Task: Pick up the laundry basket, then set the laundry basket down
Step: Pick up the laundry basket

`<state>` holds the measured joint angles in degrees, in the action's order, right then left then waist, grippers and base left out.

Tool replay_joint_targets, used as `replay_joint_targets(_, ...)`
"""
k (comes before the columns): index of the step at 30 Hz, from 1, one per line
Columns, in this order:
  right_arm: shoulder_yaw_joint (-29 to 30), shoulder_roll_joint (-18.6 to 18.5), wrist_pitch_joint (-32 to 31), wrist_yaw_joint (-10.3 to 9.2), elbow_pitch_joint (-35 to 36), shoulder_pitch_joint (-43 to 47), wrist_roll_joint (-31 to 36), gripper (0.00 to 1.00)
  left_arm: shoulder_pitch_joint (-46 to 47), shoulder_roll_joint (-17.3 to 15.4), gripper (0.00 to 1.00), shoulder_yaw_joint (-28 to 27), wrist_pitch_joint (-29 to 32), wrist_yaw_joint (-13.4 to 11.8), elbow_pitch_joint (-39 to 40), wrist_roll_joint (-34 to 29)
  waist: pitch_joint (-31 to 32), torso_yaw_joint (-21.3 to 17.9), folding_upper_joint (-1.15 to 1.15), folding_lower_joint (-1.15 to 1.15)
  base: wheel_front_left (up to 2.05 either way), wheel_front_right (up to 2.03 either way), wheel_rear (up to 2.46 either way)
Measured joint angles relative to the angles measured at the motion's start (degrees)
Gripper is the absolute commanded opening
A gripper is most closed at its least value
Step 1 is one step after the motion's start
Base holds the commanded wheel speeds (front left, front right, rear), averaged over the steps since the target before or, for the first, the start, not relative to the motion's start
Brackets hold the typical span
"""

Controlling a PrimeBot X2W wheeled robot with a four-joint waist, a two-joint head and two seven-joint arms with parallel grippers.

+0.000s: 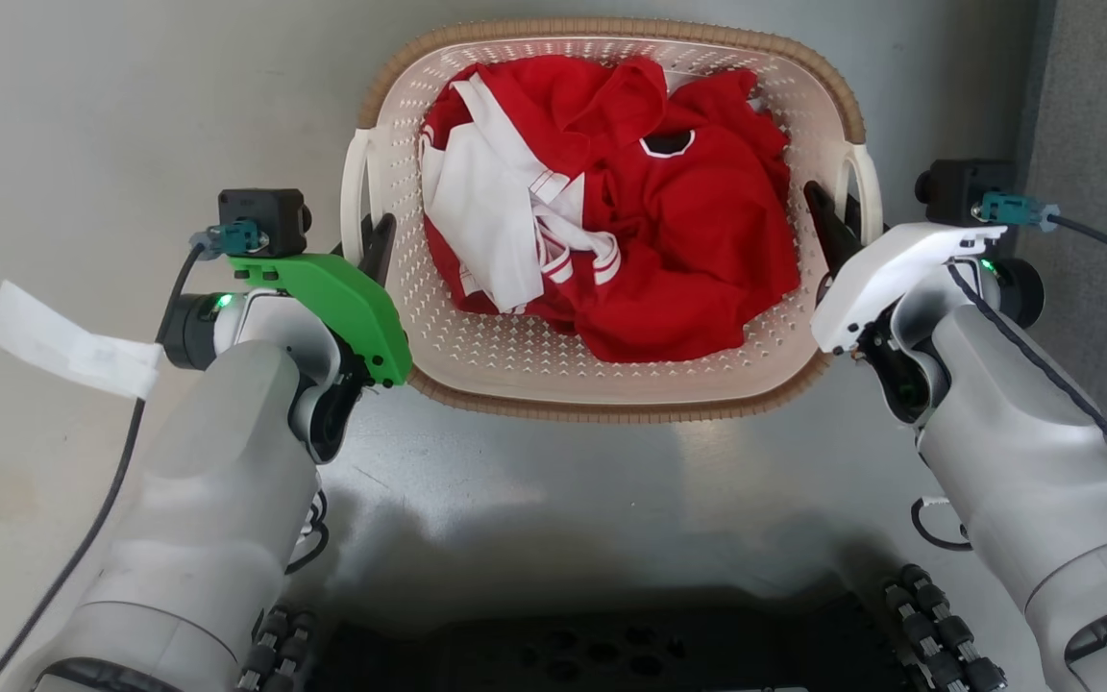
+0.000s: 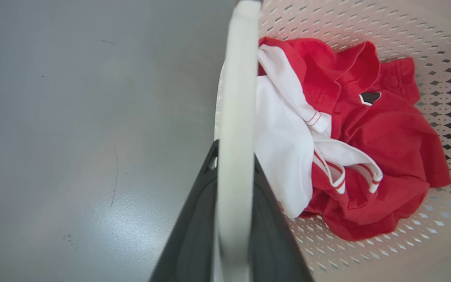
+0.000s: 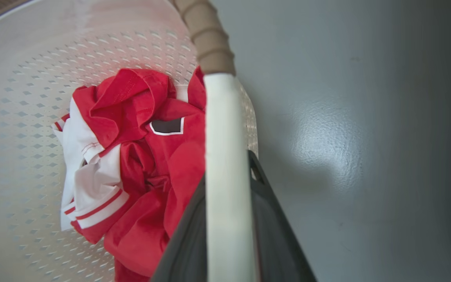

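Note:
The laundry basket [image 1: 611, 408] is cream-white and perforated with a brown woven-look rim. It sits straight ahead of me with red and white clothes [image 1: 630, 211] heaped inside. My left gripper [image 1: 378, 245] is shut on the basket's left loop handle [image 1: 354, 183]. The left wrist view shows that white handle [image 2: 237, 117] running between the dark fingers [image 2: 194, 235]. My right gripper [image 1: 832, 231] is shut on the right loop handle [image 1: 869, 187], and in the right wrist view the handle [image 3: 225, 137] also lies between the fingers [image 3: 276, 235]. I cannot tell whether the basket's base touches the floor.
Smooth grey floor [image 1: 131, 96] surrounds the basket. A darker grey mat [image 1: 1101, 96] borders the far right. My own base with its rollers [image 1: 938, 625] lies at the bottom. A white paper tag [image 1: 63, 341] hangs off the left arm's cable.

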<state>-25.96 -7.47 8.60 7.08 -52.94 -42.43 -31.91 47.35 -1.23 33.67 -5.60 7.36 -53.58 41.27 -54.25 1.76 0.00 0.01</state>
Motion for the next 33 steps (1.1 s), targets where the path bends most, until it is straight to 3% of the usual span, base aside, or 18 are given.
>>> replay_joint_targets(17,-3.1,0.4,2.0,-0.13,-3.7,-0.8,-3.7,0.00,0.3,0.2,0.00,4.5,-1.1,0.0,-3.1,4.2,3.4,-0.1,0.00,0.00,0.00,0.00,0.00)
replay_joint_targets(33,-8.4,1.6,0.3,-0.19,-6.6,0.6,-7.9,0.00,-2.3,0.2,0.00,7.4,1.8,0.0,-7.3,8.5,13.6,-0.5,0.00,0.00,0.00,0.00,0.00)
